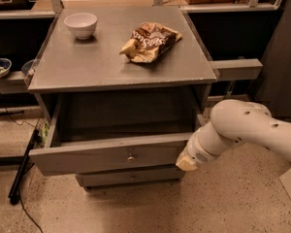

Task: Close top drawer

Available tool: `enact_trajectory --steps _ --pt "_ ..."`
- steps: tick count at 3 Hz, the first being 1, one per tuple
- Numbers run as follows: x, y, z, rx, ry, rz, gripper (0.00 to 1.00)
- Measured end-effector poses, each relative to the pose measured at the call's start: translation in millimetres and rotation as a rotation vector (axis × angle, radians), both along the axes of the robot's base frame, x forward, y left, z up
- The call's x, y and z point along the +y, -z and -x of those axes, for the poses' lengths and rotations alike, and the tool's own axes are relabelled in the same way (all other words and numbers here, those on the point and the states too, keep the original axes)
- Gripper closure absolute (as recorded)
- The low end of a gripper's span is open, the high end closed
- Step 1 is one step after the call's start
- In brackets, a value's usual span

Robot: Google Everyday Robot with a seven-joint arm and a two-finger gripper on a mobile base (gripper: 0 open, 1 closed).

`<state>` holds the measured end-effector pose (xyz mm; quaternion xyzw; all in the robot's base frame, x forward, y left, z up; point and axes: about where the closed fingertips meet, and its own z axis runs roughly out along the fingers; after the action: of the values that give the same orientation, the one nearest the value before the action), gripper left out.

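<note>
The top drawer of the grey cabinet is pulled far out, and its inside looks empty. Its long front panel has a small round metal knob at centre. My gripper is at the end of the white arm, which reaches in from the right. The gripper sits against the right end of the drawer's front panel, at the panel's height.
The cabinet top holds a white bowl and a crumpled brown snack bag. A lower drawer front is shut below. A dark pole and a cable lie on the floor at left. Shelves stand on both sides.
</note>
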<state>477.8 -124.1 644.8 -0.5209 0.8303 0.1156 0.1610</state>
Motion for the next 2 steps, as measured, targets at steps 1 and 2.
enact_trajectory --steps 1,2 --pt "2 4 -10 -0.002 0.004 -0.012 1.0" --pt "10 7 -24 -0.006 -0.011 -0.009 1.0"
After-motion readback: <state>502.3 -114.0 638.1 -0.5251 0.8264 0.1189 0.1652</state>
